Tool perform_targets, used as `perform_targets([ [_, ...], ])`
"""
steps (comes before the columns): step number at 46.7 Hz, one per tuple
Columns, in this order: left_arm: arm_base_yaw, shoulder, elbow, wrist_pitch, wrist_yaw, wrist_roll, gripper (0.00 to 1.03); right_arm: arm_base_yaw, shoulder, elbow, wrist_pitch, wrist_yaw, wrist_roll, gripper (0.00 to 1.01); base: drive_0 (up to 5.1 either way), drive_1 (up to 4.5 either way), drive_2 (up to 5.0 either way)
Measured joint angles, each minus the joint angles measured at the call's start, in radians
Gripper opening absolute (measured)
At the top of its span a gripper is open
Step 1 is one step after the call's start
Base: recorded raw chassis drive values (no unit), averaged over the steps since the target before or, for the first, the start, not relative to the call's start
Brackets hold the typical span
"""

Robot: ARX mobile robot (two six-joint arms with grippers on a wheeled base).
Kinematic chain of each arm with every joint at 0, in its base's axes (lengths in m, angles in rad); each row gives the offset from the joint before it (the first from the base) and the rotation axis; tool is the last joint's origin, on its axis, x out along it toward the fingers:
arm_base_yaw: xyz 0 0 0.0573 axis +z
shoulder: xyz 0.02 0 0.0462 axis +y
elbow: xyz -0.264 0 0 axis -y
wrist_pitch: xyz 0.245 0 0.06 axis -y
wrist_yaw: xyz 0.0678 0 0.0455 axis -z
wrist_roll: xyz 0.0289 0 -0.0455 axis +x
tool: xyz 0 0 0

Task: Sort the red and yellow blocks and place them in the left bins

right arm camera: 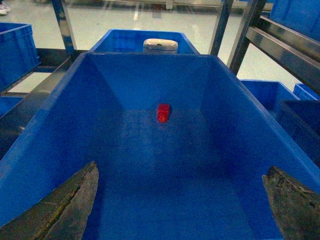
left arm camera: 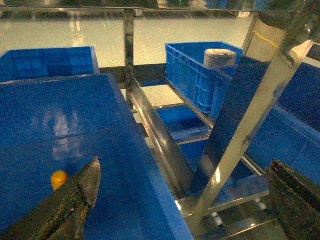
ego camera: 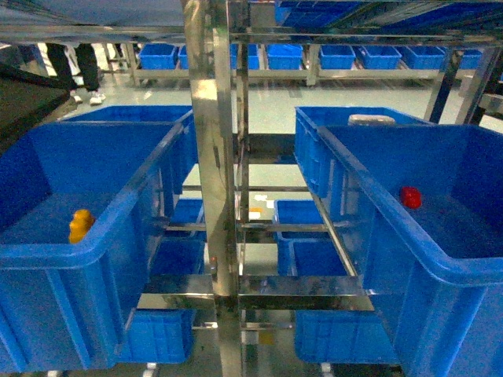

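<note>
Right pincer (right arm camera: 182, 200) gapes wide, empty; red block (right arm camera: 163, 112) lies ahead, apart.

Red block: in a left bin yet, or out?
Out. The red block lies on the floor of the right-hand blue crate, alone; the right claw is open above it.

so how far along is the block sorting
Done: the yellow block already lies in the left bin. In hand: nothing; both grippers are open and empty, the right gripper hovering over the right bin. Left: the red block sits on that bin's floor and has yet to go left.
</note>
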Motion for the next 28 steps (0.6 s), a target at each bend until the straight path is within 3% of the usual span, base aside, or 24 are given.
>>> perform_targets([
  [20,0.003,0.013,-0.002,-0.002,-0.011,0.0,0.98,0.0,0.0,0.0,0.0,0.0,0.0,0.98,0.0,0.0,0.0],
  [25,-0.02,0.027,-0.102,0.29,-0.203,0.003,0.82,0.0,0.001,-0.002,0.016,-0.002,0.002,0.98,0.0,0.0,0.0],
  [26,-0.02,0.017,-0.139,0.334,-0.238,0.003,0.76,0.0,0.023,-0.025,0.136,-0.008,0.015,0.94,0.0,0.0,0.0],
  [28,0.01,-0.01,-0.191,0.377,-0.227,0.004,0.67,0.005,0.034,-0.066,0.264,-0.007,0.037,0.85,0.0,0.0,0.0],
])
